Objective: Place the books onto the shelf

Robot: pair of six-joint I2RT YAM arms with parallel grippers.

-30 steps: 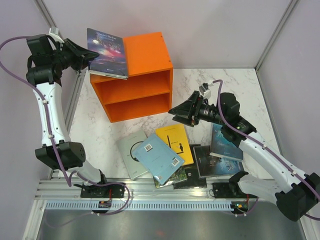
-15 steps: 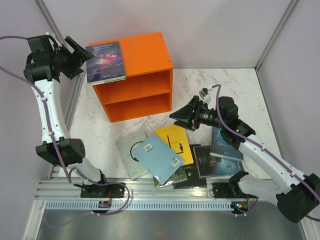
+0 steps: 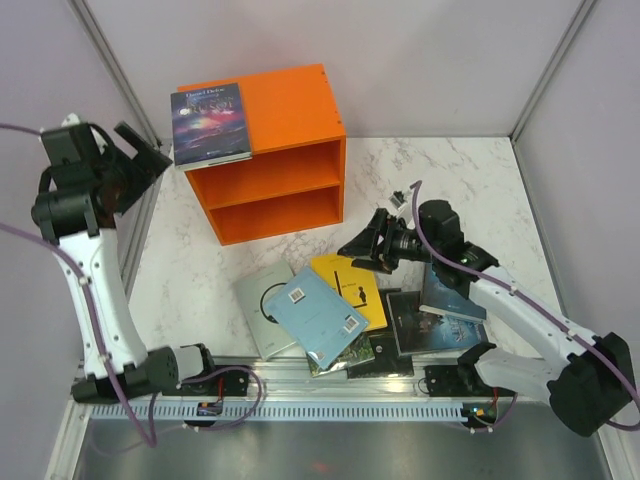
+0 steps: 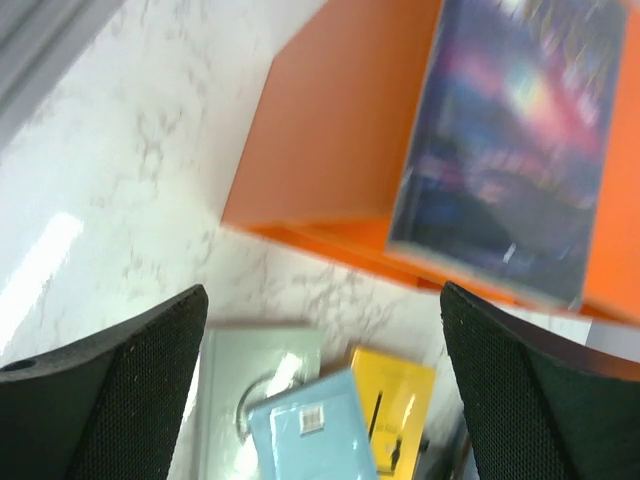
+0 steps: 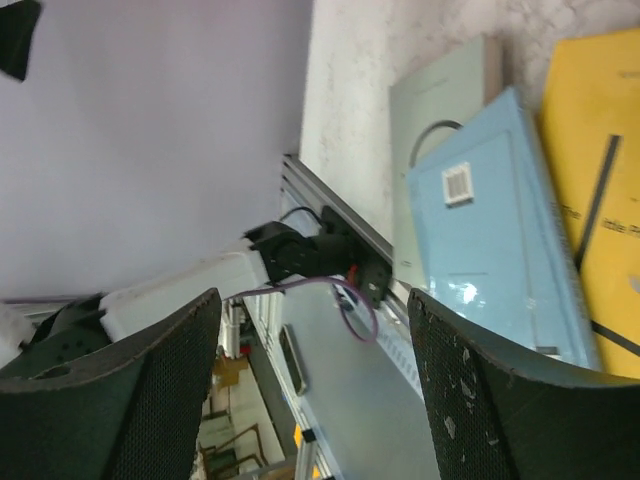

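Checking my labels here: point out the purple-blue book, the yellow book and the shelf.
purple-blue book [image 3: 210, 122], top external view, middle of cover.
yellow book [image 3: 358, 290], top external view, bare cover centre.
shelf [image 3: 295, 105], top external view, bare top panel.

Lab test cell: plain partition walls [image 3: 420, 60], aluminium rail [image 3: 340, 392], marble-look table [image 3: 450, 170]

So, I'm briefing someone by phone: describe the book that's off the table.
Find the orange shelf at the back of the marble table. Lying flat on its top, at the left end, is a dark purple-blue book; every other book lies in the heap at the table's near edge.
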